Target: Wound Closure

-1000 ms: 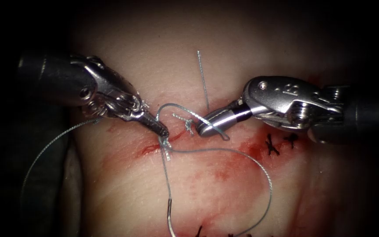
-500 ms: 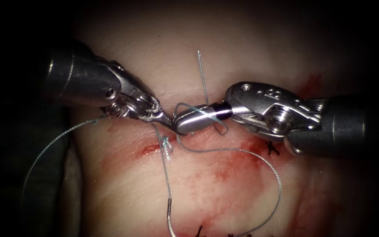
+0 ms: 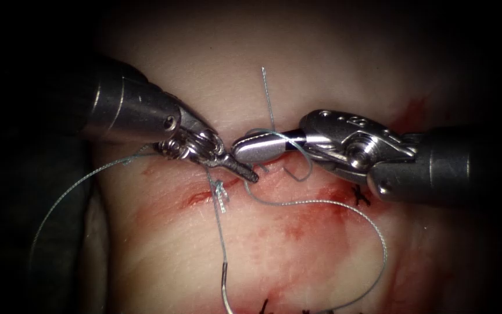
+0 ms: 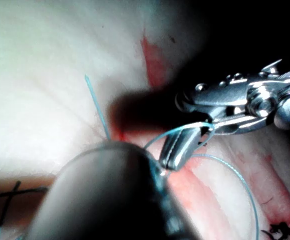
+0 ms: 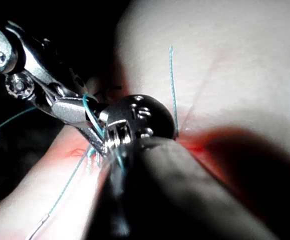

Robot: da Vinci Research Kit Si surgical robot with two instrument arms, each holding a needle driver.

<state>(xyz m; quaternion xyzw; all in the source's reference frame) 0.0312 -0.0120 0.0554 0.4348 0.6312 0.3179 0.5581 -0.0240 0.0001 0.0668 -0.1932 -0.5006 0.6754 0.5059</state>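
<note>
Over the cut [image 3: 200,198] in the tissue [image 3: 297,70] the two tools meet tip to tip. My left tool [image 3: 244,170] is shut on the thread [image 3: 211,174] just above a knotted stitch [image 3: 221,195]; it also shows in the right wrist view [image 5: 92,135]. Turns of thread wrap my right tool [image 3: 240,151], whose jaws look shut with nothing between them [image 4: 170,160]. A thread tail [image 3: 268,99] stands up behind them. The needle [image 3: 224,285] lies free on the tissue below the cut, held by neither tool.
A wide thread loop [image 3: 379,244] lies on the tissue right of the cut. Another strand [image 3: 59,200] arcs off to the left. Black stitches [image 3: 360,196] sit under the right tool's wrist, and more [image 3: 265,305] at the lower edge. Red fluid [image 3: 297,227] stains the tissue.
Both tools closed in over the cut, the left moving right and the right moving left. Thread now wraps the right jaws, and the big loop has spread further right.
</note>
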